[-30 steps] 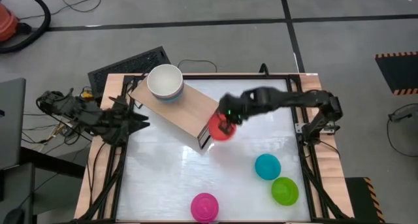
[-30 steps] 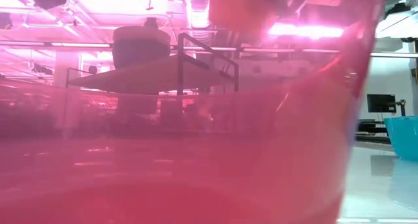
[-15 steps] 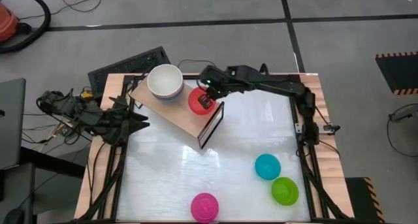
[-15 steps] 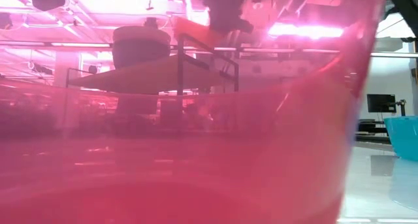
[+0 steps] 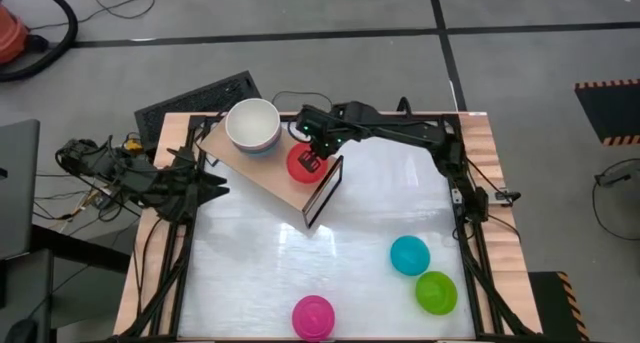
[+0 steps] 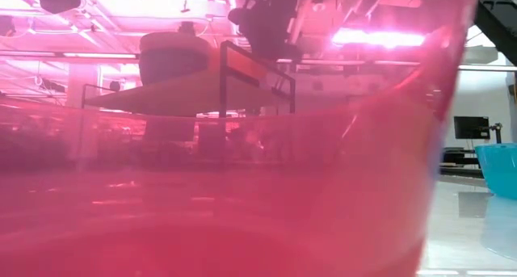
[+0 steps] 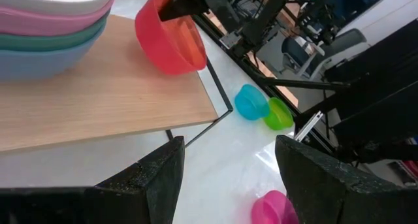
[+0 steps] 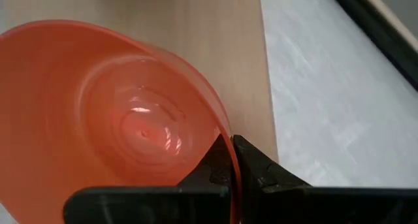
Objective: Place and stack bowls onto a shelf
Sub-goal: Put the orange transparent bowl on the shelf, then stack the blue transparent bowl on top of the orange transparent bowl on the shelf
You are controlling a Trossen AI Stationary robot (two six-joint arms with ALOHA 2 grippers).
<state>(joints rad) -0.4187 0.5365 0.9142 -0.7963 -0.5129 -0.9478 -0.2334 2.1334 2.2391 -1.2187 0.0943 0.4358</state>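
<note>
Mid-placement: right gripper (image 5: 312,155) clamped on the rim of the red bowl (image 5: 303,163), tilted just above the shelf (image 5: 290,178) beside the stack of bowls (image 5: 252,126); next, probably lowering and levelling before release.

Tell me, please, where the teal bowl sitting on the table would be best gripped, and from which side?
By its rim, from above. The teal bowl stands upright with its mouth open upward, so one finger can drop inside and one outside the thin wall. Its side toward the shelf looks free; the lime green bowl sits close on the other side. The right end effector holds the red bowl by its rim likewise.
</note>
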